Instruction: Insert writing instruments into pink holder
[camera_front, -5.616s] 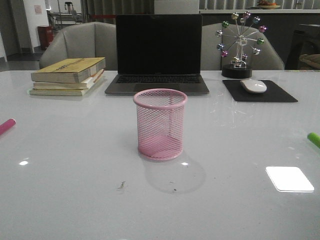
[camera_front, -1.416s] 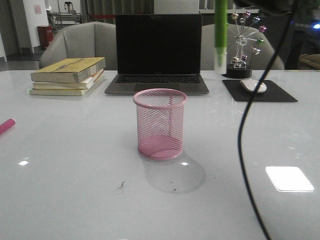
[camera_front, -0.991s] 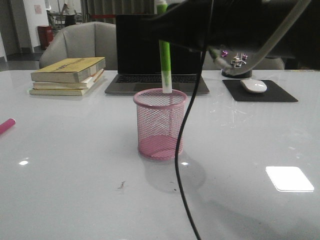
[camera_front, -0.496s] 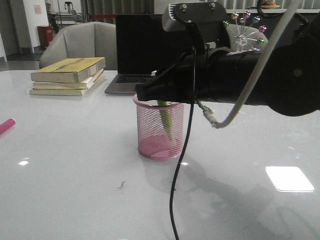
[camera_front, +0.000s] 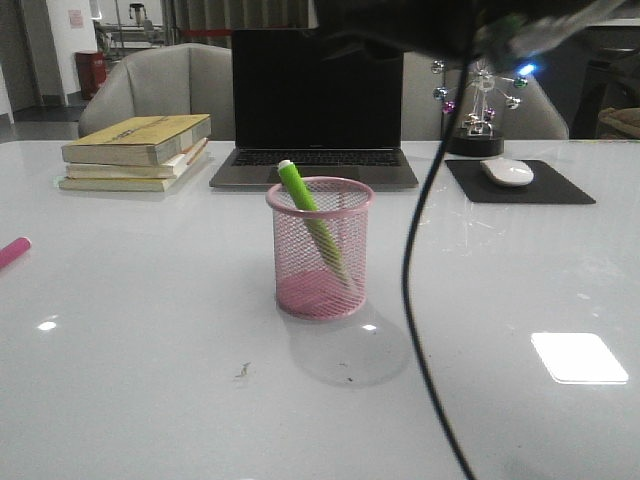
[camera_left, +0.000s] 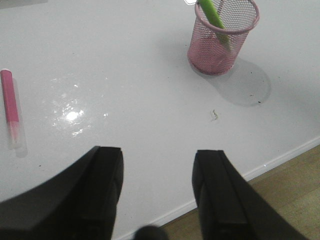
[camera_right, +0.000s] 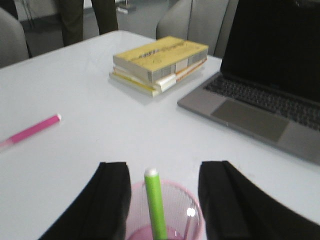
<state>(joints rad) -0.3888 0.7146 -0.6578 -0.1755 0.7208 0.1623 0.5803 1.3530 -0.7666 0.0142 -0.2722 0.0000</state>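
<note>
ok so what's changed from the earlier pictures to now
The green marker, earlier lying at the table's right edge, was carried over by the right gripper and let go; it now leans inside the pink holder, and the gripper has risen, open. The pink marker, holder and left gripper stayed as they were.

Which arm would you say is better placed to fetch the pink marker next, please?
Probably the left. The pink marker lies at the table's left edge, on that arm's side, and the left gripper has it in view with jaws open and empty. The right gripper hovers open over the pink holder, farther away.
</note>
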